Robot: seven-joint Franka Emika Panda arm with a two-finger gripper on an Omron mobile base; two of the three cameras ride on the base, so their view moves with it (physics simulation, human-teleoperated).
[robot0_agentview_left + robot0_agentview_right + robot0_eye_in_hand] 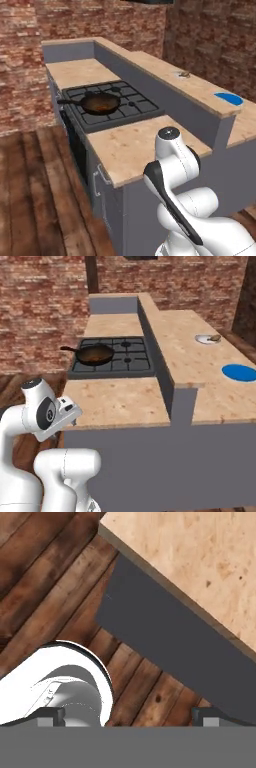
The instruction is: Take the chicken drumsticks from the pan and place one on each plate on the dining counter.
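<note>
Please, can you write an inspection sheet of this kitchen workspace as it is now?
Surface: dining counter, light wood top, grey sides, behind a lower worktop with gas stove.
Job's things: pan on the stove, something orange-brown inside; white plate carries one drumstick; blue plate bare.
Clutter: nothing seen.
Tool: tool open, holding nothing, pointing down at wooden floor beside the worktop edge.
Cables: nothing seen.
Surroundings: brick walls.

The arm [180,200] is glossy white with rounded links, dark bands at its joints, and a grey-capped joint [169,132].
</note>
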